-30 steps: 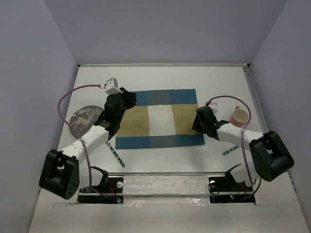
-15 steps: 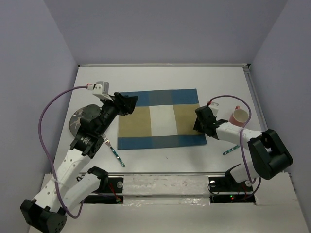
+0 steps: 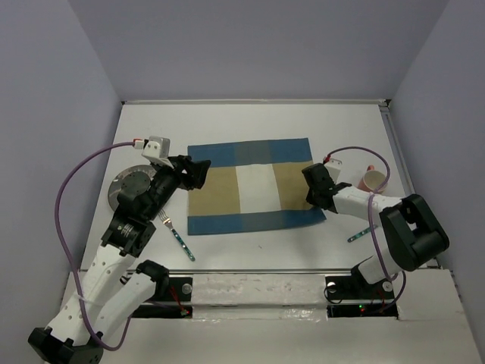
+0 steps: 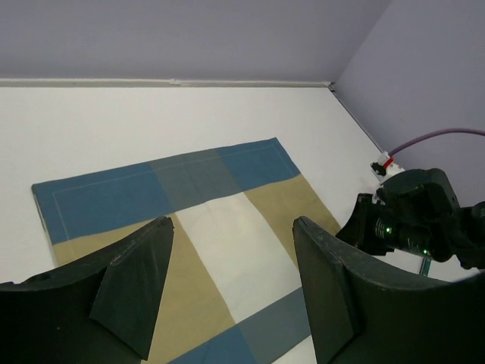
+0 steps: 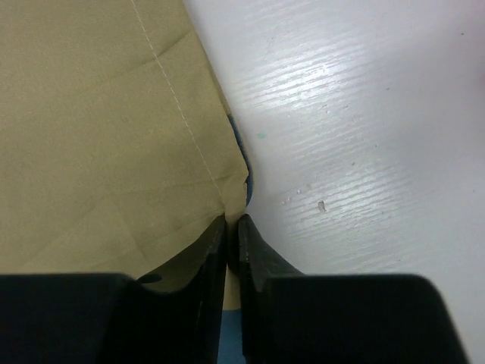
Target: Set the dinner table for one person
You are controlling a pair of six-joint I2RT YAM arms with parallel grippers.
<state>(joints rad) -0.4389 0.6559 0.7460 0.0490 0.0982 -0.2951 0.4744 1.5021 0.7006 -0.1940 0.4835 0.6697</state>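
The blue-and-tan checked placemat [image 3: 250, 186] lies flat in the middle of the white dinner table [image 3: 250, 125]. My right gripper [image 3: 314, 197] is low at the placemat's right edge. In the right wrist view its jaws [image 5: 233, 221] are pinched together on the tan cloth edge [image 5: 114, 114]. My left gripper [image 3: 198, 171] hovers above the placemat's left part, open, with nothing between its fingers. In the left wrist view the placemat [image 4: 220, 220] shows between the spread fingers of the left gripper [image 4: 231, 224].
A grey plate [image 3: 125, 186] with a deer pattern lies at the left, partly hidden by my left arm. A teal-handled fork [image 3: 176, 236] lies near the placemat's front left corner. A pink cup [image 3: 373, 180] and another teal-handled utensil [image 3: 358, 233] are at the right.
My left gripper has opened and moved higher above the placemat as its arm rose. My right gripper has closed on the placemat's right edge.
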